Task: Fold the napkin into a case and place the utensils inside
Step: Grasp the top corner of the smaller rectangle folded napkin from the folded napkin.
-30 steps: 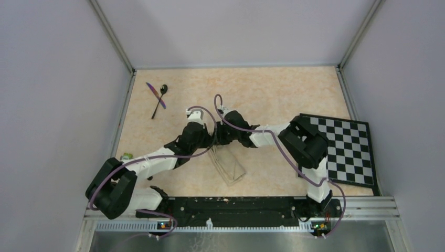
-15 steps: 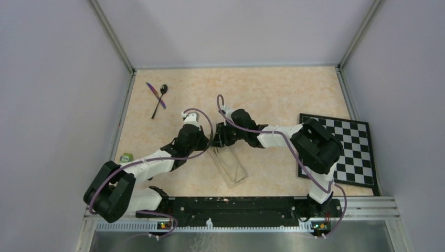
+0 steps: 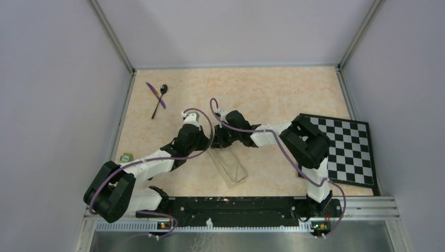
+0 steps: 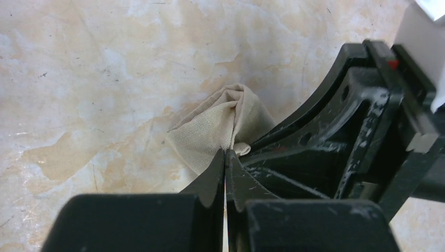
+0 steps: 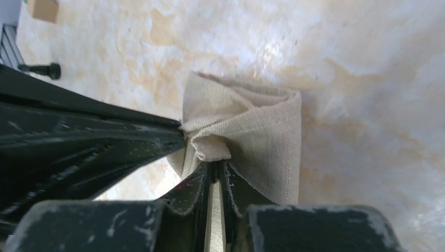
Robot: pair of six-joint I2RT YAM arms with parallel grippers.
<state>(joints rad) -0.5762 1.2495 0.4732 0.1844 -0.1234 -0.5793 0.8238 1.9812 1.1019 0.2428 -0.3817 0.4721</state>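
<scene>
Our left gripper (image 4: 225, 160) and right gripper (image 5: 215, 170) meet tip to tip, each pinched tight on the far end of the folded napkin (image 3: 229, 167), mid-worktop toward the near edge. Spoon (image 3: 159, 101) and knife (image 3: 155, 95) lie crossed near the far left corner.

The mottled beige tabletop (image 3: 273, 94) carries the napkin (image 3: 231, 169), folded to a narrow oblong. Its far end is bunched at the tips of both pairs of jaws, which meet near the middle of the tabletop. The rest of the cloth lies flat, running from the jaws toward the near edge. Well apart from the jaws, left and farther back, a black spoon (image 3: 156, 108) and a thin purple knife (image 3: 152, 90) lie crossed. Right of the jaws, a black-and-white checkerboard (image 3: 343, 152) lies by the right edge. Left of the jaws and nearer, a small green object (image 3: 126, 156) sits at the left edge.
</scene>
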